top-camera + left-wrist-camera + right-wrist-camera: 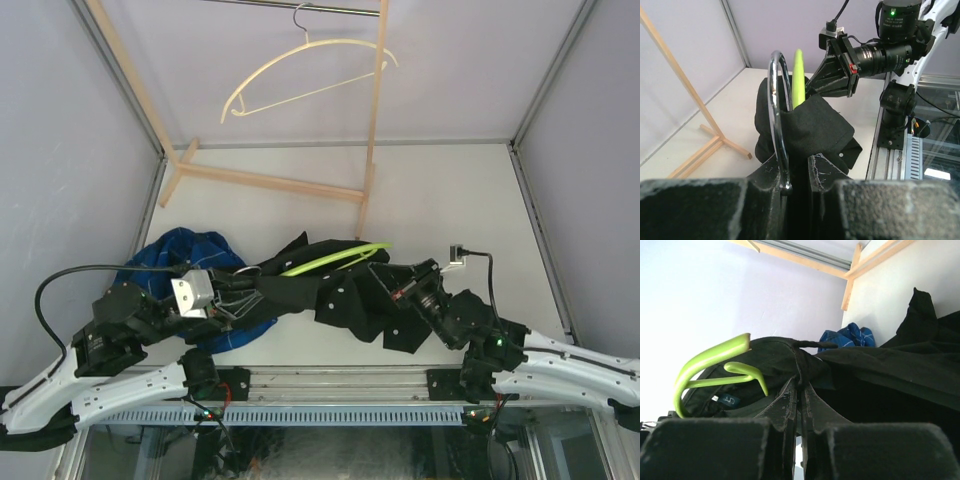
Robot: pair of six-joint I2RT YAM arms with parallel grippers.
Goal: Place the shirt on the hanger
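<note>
Left wrist view: left gripper [792, 167] pinches the thin lime-green plastic hanger [798, 75] by its metal hook [775, 100], right gripper [801, 390] pinches the plain black collared shirt [880, 370], whose pull may twist that hook free.

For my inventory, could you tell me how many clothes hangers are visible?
2: the lime-green hanger partly inside the black shirt; the cream hanger on the rail.

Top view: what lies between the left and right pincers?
The black shirt fills the stretch from left pincer to right pincer, with the green hanger poking out; the top view shows it.
</note>
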